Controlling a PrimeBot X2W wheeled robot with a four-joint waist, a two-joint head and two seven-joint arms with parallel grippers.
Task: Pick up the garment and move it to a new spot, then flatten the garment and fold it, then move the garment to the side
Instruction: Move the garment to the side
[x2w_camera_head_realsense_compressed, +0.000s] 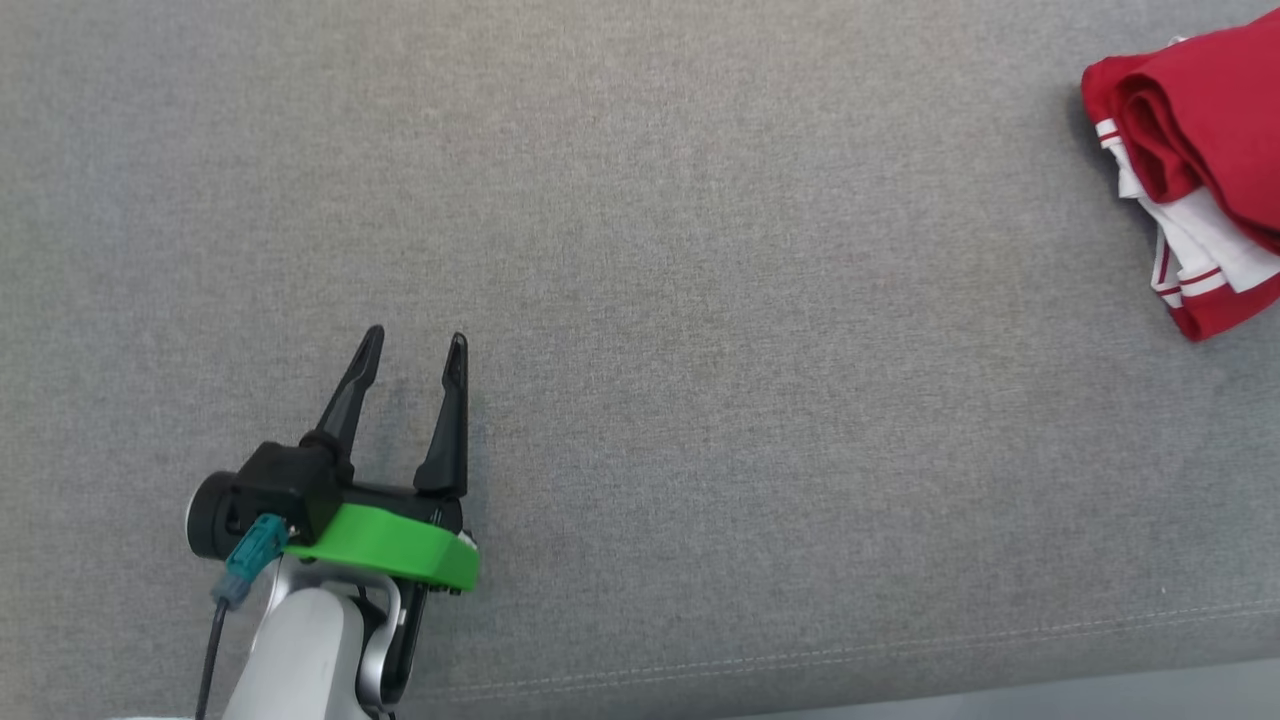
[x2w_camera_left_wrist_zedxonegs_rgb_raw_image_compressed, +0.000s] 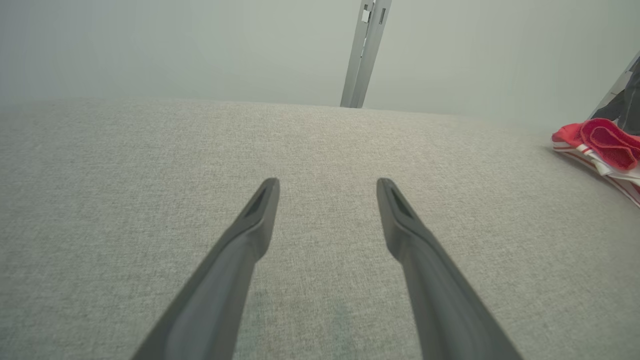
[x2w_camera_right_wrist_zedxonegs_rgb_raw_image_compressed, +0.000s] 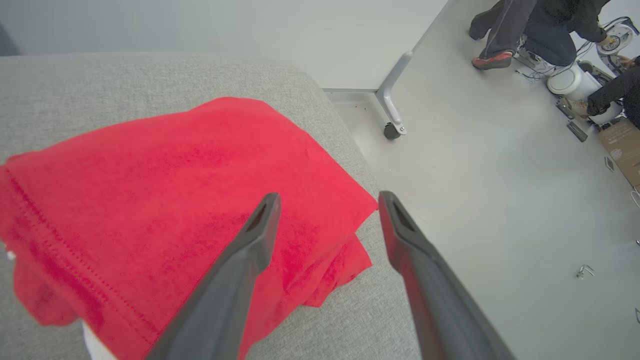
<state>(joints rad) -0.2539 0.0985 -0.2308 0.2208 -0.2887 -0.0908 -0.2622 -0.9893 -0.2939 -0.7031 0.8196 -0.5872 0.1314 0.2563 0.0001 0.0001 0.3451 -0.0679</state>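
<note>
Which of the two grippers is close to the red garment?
The right gripper: its open jaws are at the red garment. The left gripper, also open, is over bare grey cushion, far from it.

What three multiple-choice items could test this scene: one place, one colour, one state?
1. In the head view, where is the garment? A upper right; B lower left; C centre.
2. Its colours? A blue, yellow; B red, white; C green, black.
3. The left gripper is: A shut on cloth; B open, empty; C shut, empty.
Answers: A, it lies at the far upper right; B, red cloth with white striped parts; B, its fingers stand apart over bare grey surface.
</note>
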